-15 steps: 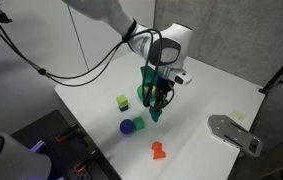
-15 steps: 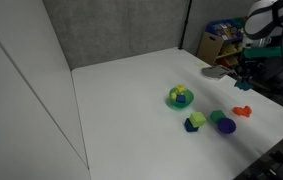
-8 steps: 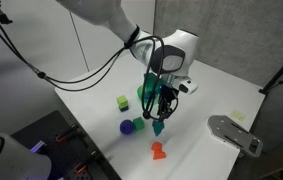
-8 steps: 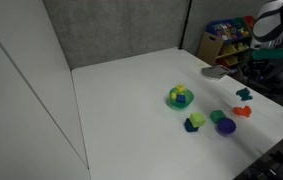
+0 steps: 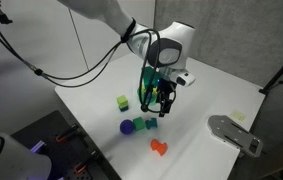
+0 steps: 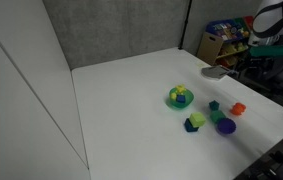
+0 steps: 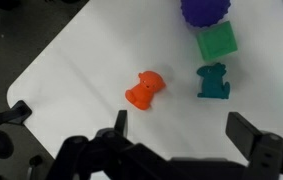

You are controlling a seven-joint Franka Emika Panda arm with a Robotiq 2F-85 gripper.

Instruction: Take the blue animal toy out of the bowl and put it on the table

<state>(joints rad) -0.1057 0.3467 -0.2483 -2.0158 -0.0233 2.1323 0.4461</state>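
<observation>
Hovering spread and empty, the hand (image 7: 181, 128) hangs above the blue animal toy (image 7: 213, 80), which sits on the white counter (image 7: 81, 70) between an orange-red toy (image 7: 144, 90) and a green cube (image 7: 217, 42), outside the green bowl (image 6: 173, 99).

Nothing readable anywhere here, no labels, brands, numbers or signs on the toys, arm or counter.
</observation>
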